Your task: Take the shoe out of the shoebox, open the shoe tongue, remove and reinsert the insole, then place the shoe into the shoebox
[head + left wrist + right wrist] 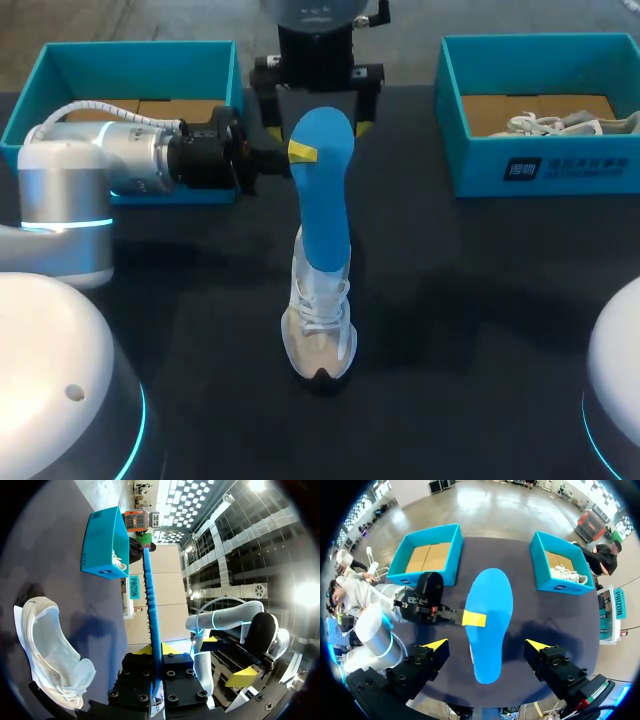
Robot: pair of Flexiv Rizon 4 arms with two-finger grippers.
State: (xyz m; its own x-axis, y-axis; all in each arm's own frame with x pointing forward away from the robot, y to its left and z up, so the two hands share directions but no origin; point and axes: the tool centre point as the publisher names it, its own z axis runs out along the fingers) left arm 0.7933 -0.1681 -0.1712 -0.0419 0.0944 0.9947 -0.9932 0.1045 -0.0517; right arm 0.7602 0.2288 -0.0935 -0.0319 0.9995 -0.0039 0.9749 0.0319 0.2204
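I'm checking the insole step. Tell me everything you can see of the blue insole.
The blue insole is out of the shoe: a thin, foam-like, foot-shaped sheet with a ridged edge. The left gripper pinches one long edge on its wider half, holding it roughly level above the shoe. Whether its narrow end touches the shoe is unclear.

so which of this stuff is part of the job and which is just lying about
In the job: blue insole, gripped by left pincer; white shoe on the table; empty shoebox, likely its box.
Lying about: other shoebox, second shoe inside it.
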